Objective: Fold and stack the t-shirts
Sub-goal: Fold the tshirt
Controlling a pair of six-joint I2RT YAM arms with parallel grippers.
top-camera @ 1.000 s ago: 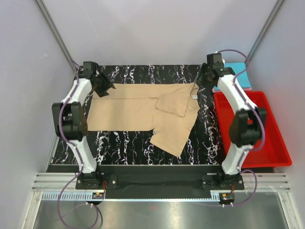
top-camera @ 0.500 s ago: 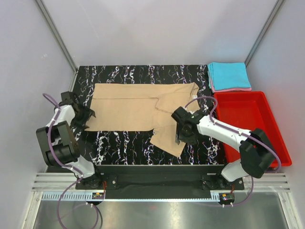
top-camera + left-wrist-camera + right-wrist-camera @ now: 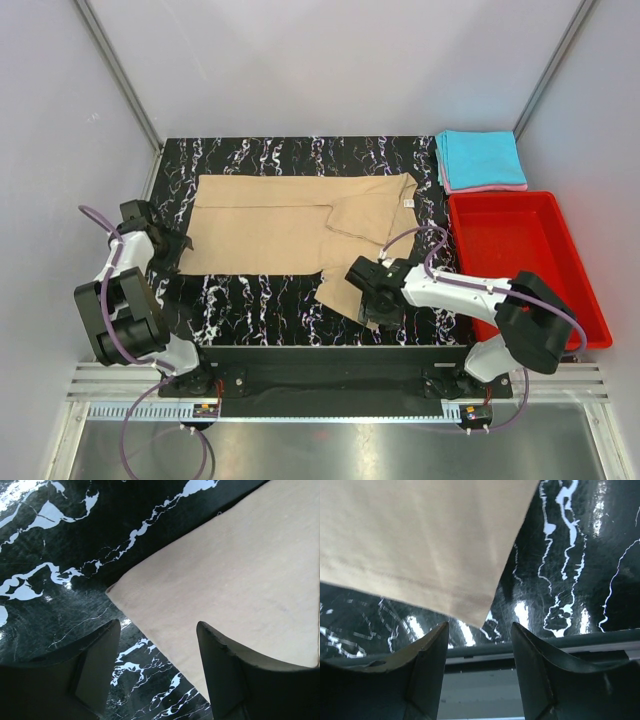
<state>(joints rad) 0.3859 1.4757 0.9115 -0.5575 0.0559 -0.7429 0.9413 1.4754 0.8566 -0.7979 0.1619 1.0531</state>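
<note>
table (image 3: 260, 290): tan t-shirt (image 3: 270, 225) spread on it, part-folded | cyan and pink t-shirts (image 3: 480, 160): stacked beside far-right corner | left gripper (image 3: 157, 635), right gripper (image 3: 480, 630): jaws apart, nothing held, poised over near shirt corners | advice: both corners to be pinched fully and lifted evenly

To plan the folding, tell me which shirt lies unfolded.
The tan shirt, spread across the black table; the cyan shirt and the pink shirt under it sit folded, stacked at the far right.
</note>
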